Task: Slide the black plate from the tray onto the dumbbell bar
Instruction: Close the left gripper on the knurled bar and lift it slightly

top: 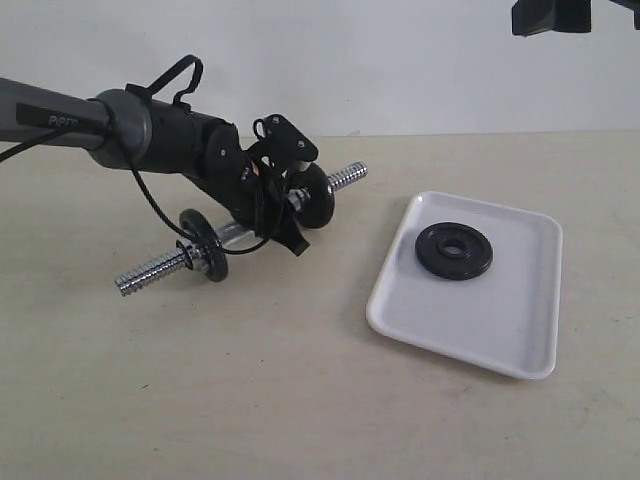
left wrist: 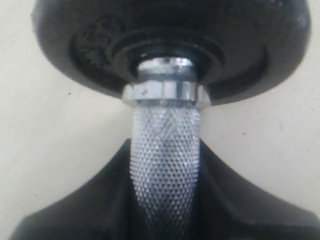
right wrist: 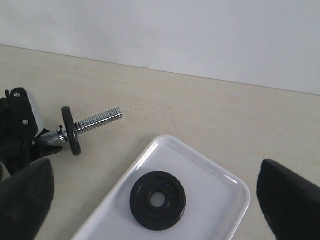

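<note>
Exterior view, left to right.

Left gripper [top: 268, 215]: jaws narrow, pressed to either side of the bar [top: 160, 268] at its knurled middle; by the look, it grips it.

Bar: left half of the desk [top: 300, 400]; two discs [top: 205, 245] fitted, one each side of the grip; both threaded ends bare.

Tray [top: 500, 320]: right half of the desk, well apart from the bar. Holds one item, the plate [top: 455, 250], lying flat toward its far-left corner.

Plate: likely dense, rigid, heavy for its size; matte, so not slippery. Lying flat it offers little edge; I'd pinch across the raised rim, or from hole to rim.

Right gripper [right wrist: 155, 165]: spread wide, empty, hanging over the tray.
</note>
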Available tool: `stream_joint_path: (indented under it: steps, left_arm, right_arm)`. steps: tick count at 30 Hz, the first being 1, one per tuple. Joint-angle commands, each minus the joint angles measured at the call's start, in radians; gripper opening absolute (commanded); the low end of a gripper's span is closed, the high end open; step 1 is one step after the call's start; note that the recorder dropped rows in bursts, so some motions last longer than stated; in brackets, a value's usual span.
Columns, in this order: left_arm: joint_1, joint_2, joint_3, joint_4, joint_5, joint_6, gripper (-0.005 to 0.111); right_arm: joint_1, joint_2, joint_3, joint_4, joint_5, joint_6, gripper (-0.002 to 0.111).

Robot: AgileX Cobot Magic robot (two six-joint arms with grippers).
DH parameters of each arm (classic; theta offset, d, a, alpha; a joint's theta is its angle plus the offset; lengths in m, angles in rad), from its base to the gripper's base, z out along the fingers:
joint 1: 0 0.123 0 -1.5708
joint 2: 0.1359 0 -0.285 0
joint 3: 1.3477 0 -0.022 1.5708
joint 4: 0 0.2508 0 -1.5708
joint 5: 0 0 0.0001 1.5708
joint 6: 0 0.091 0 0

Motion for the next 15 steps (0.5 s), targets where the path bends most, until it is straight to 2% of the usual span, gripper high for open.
stream_joint_path:
  steps: [1, 15]
  left_arm:
    - [-0.004, 0.027, 0.0, -0.011, 0.03, -0.008, 0.004]
    - [-0.004, 0.083, 0.0, -0.011, 0.058, -0.005, 0.004]
  right_arm:
    - [-0.002, 0.0, -0.001, 0.003, -0.001, -0.007, 0.104]
    - [-0.002, 0.0, -0.001, 0.003, 0.003, -0.007, 0.104]
